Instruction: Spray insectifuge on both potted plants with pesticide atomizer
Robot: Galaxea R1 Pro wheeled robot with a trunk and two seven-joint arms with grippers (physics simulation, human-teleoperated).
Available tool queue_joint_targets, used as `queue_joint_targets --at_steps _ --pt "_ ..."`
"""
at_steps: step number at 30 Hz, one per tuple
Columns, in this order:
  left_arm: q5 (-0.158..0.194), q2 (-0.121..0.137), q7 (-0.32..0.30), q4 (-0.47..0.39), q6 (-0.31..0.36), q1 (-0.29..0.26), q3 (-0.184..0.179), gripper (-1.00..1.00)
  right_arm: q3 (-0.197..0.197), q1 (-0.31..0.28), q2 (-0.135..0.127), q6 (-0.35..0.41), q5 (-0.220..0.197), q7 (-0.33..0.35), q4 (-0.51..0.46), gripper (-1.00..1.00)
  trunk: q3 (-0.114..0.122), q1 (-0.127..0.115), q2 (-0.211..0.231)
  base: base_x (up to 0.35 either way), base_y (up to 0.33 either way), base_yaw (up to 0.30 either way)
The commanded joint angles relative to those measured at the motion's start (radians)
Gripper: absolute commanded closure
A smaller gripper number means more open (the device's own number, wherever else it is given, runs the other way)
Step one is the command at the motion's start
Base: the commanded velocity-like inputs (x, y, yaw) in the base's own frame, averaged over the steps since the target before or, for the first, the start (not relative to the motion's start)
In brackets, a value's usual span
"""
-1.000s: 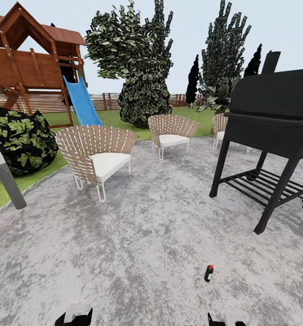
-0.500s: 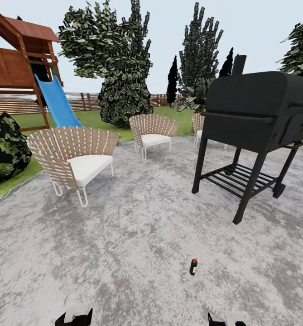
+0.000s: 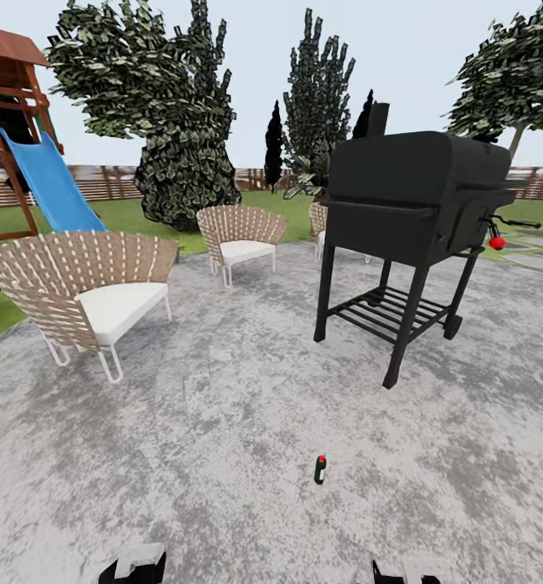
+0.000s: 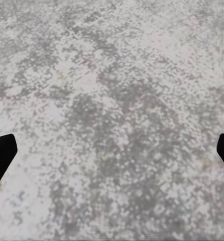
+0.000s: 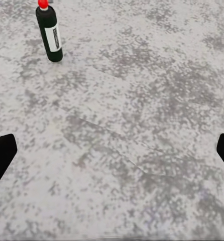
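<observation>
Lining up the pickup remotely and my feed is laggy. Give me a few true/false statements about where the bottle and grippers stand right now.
1. The pesticide atomizer stands upright on the grey paved patio. True.
2. The right gripper is shut on the atomizer. False: its fingers are spread wide and the bottle stands apart, ahead of them.
3. The black grill stands beyond the atomizer, toward the right. True.
4. The atomizer lies on a wicker chair. False: it is on the paving, well clear of the chairs.
5. The left gripper is open over bare paving. True.
</observation>
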Motion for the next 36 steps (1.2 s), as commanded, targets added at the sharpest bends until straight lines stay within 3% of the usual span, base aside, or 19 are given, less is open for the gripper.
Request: queue_joint_targets --at_steps 1,23,36 --pt "0.001 0.0 -0.001 0.0 -0.003 0.0 0.002 -1.0 0.0 -0.001 0.0 -0.002 0.001 -0.002 0.001 -1.0 -0.001 0.0 0.0 0.0 0.0 -0.268" --pt "0.001 0.0 -0.001 0.0 -0.003 0.0 0.002 -1.0 0.0 -0.001 0.0 -0.002 0.001 -0.002 0.001 -1.0 -0.001 0.0 0.0 0.0 0.001 -0.272" --pt "0.001 -0.001 -0.001 0.0 -0.003 0.0 0.002 -1.0 0.0 -0.001 0.001 -0.002 0.001 -0.002 0.001 -1.0 -0.001 0.0 0.0 0.0 0.262 -0.276"
